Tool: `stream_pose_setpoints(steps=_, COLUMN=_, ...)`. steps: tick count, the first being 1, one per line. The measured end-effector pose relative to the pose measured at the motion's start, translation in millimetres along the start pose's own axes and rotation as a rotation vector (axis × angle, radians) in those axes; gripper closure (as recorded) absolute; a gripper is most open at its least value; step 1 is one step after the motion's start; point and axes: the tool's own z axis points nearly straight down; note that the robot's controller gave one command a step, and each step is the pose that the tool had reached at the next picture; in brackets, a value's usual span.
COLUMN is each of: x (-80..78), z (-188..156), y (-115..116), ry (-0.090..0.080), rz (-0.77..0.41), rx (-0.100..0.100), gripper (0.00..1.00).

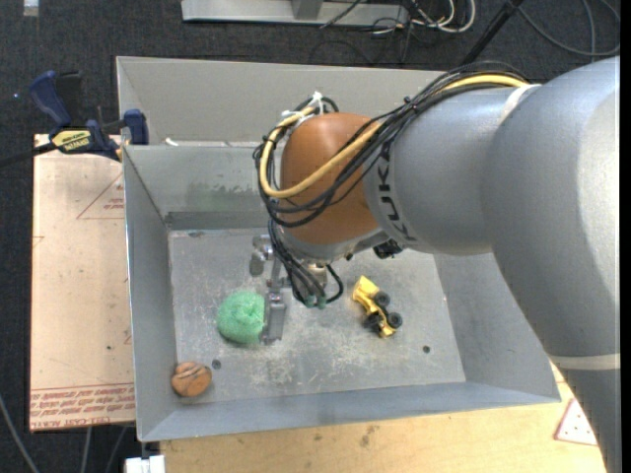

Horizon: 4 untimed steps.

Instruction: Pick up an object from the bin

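Green ball point(242, 318), yellow toy point(375, 306), apparently black-wheeled

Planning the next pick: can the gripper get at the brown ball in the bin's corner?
Probably yes: the brown ball lies alone in the bin, nothing over it, though the corner walls may crowd the gripper.

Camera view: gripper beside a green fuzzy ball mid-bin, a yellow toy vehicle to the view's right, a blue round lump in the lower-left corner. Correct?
One slip: the camera view shows the round lump in the lower-left corner is brown, not blue. The gripper beside the green fuzzy ball and the yellow toy vehicle to the right stand as stated.
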Motion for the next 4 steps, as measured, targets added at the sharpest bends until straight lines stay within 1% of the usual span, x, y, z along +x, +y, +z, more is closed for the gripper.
stream_pose_setpoints(steps=1, x=5.0, z=20, y=1, ry=0.007, rz=0.026, rx=0.002, gripper=0.00)
stream_pose_setpoints(steps=2, x=11.3, z=13, y=18, ry=0.003, rz=-0.068, rx=0.001, gripper=0.00)
stream_pose_setpoints(steps=3, x=24.7, z=54, y=12, ry=0.002, rz=0.033, rx=0.001, gripper=0.00)
stream_pose_setpoints(steps=4, x=18.5, z=57, y=14, ry=0.001, rz=-0.018, rx=0.001, gripper=1.00)
